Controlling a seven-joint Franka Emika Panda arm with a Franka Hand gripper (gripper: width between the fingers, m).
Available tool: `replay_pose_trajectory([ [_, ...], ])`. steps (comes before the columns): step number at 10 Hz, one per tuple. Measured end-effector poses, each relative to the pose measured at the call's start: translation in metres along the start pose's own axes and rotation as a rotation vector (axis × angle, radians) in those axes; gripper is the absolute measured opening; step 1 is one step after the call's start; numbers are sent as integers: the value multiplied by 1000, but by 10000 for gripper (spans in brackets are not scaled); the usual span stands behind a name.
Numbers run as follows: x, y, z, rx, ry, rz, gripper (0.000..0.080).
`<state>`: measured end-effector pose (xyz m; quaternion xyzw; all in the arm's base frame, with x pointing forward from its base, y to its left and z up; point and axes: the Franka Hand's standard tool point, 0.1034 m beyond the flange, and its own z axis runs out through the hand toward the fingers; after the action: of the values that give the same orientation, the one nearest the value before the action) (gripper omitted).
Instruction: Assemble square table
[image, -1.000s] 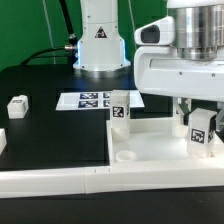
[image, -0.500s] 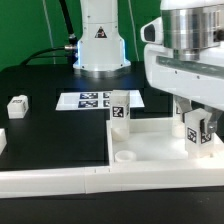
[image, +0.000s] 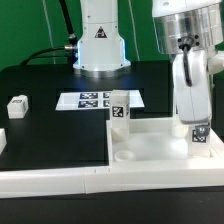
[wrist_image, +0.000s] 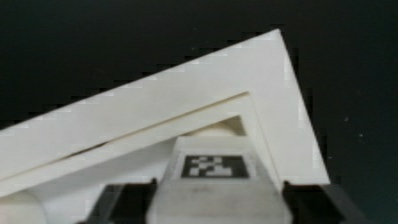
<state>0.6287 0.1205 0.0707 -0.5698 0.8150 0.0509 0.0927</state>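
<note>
the end effector (image: 199, 122) is holding still over the right-hand leg post (image: 200, 137), which is now standing in the square tabletop (image: 150, 148)'s right corner socket. its fingers are sitting beside the post and loosening; i cannot tell if they are fully clear. a second leg post (image: 119, 110) is standing at the top's far left corner, a third (image: 18, 104) at its far right corner, a fourth lying on the counter (image: 40, 85) at left. this insertion looks done.

The top (image: 160, 150) has three upright legs (image: 119, 111) on it: one at its far corner on the exterior view's left, one at the far right corner behind the gripper, one (image: 200, 137) at the right with the gripper (image: 197, 122) over it. Between them the surface is bare. A loose leg (image: 17, 104) lies far left on the black table (image: 50, 125).
</note>
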Motion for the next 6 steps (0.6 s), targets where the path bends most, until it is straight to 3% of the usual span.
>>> replay_pose_trajectory([
  [1, 0, 0, 0, -1, 1, -65, 547],
  [2, -1, 6, 2, -30, 40, -232, 547],
  [3, -6, 7, 4, -34, 78, -472, 627],
  [4, -9, 8, 10, -9, 80, -667, 627],
  [6, -7, 8, 10, -16, 81, -745, 648],
])
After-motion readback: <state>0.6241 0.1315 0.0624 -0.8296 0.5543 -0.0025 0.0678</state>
